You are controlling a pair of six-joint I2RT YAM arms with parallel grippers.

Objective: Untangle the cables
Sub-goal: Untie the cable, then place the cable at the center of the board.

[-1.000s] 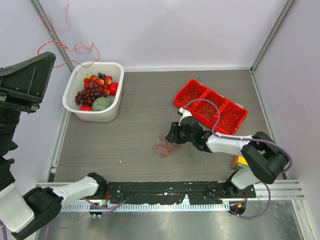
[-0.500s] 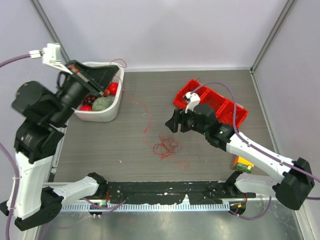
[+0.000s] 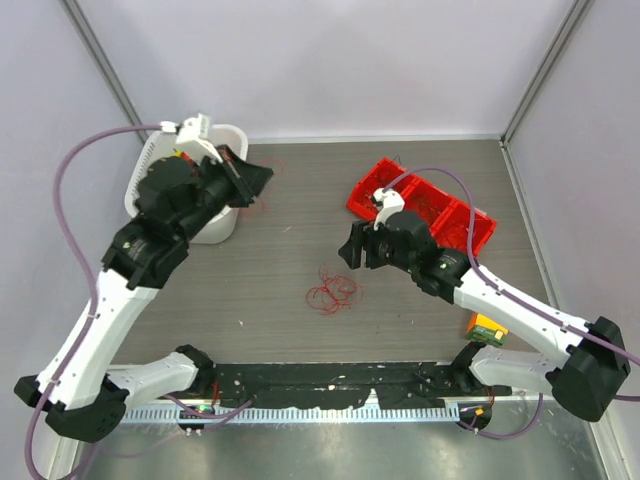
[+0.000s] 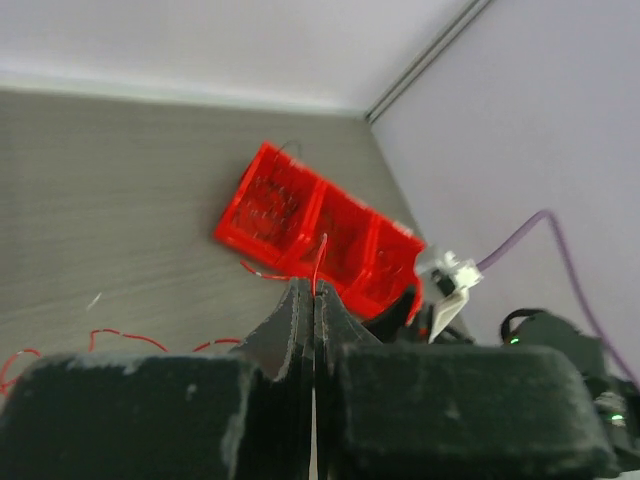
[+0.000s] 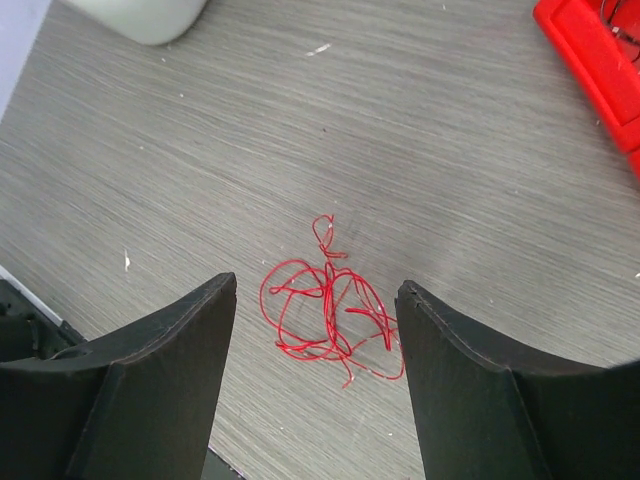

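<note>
From above, the cables (image 3: 333, 290) lie just beside your right gripper (image 3: 350, 247), toward the near edge; your left gripper (image 3: 262, 178) is well apart. Left wrist: clenched on a red strand (image 4: 320, 262). Right wrist: spread wide, cables straight ahead in the gap

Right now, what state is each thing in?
Cables, tangled, lying loose, ungripped.
Left gripper, shut on a red strand.
Right gripper, open, above the cables.
Tray, lying flat, untouched.
Tub, upright, partly hidden.

Left jaws together, right jaws apart
</note>
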